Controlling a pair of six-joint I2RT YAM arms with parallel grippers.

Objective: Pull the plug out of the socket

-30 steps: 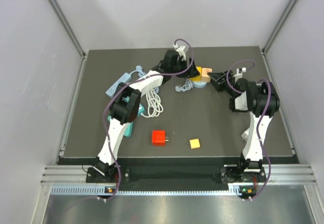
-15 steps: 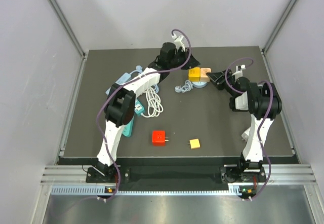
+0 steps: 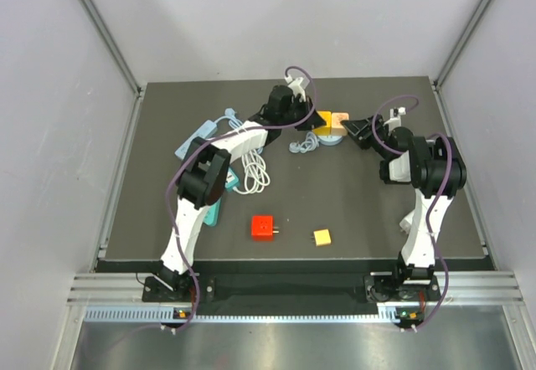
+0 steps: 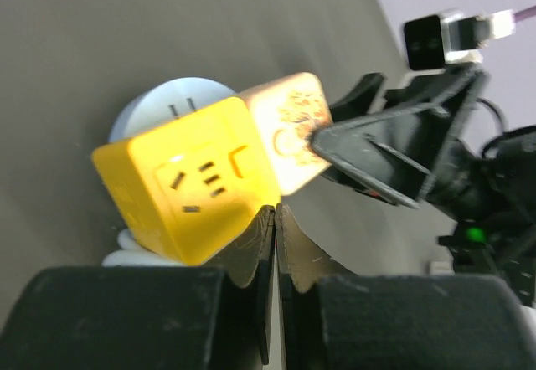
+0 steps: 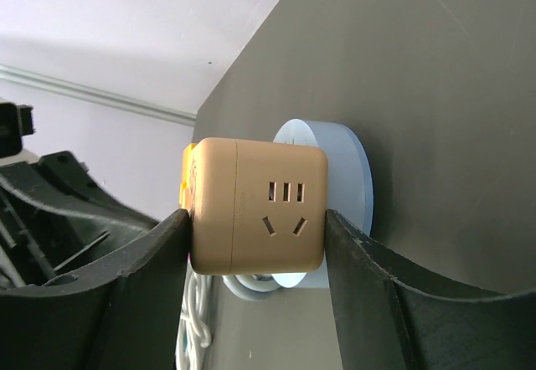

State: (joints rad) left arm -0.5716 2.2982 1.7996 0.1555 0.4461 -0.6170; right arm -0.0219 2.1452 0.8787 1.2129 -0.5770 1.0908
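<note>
The right gripper (image 5: 255, 219) was closed on the tan plastic cube (image 5: 260, 211), with one black finger pressed flat against each of two opposite side faces. The block was thereby braced against a pull along the joint. Its outlet face was turned toward the wrist camera.

The left gripper (image 4: 274, 215) was shown with its fingers brought together, only a thin slit left between the tips and nothing held. The tips were set just below the edge of the yellow plastic cube (image 4: 188, 182); whether it was touched could not be told.

The yellow cube was seated face to face against the tan one, and no gap was shown at the seam. The plug was therefore judged not yet drawn from the socket. Which cube carried the pins could not be told, the joint being hidden.

The joined pair was held over the far middle of the dark grey table (image 3: 352, 202), above a pale blue round disc (image 5: 347, 156).

It was judged that the left fingers would need to be opened and set around the yellow cube before any pull could be made against the right-hand hold.
</note>
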